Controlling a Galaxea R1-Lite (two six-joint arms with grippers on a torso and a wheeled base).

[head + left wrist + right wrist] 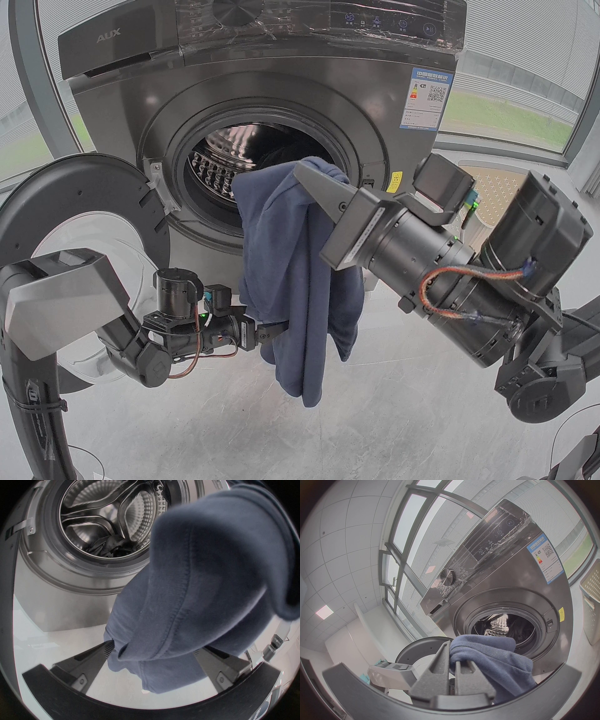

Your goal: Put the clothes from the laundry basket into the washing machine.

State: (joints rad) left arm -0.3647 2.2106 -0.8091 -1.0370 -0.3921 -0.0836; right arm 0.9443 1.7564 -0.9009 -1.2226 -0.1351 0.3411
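As the right end effector [309, 175] grips, the garment [294, 281] hangs below.

garment [294, 275] before washing machine [262, 87], laundry basket [500, 187] right of it

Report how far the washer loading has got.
Done: door open, dark clothes already lie in the drum. In hand: right gripper holds the blue garment before it, not yet inside; open left gripper sits by its lower folds. Left: push it in; the basket contents are unclear.
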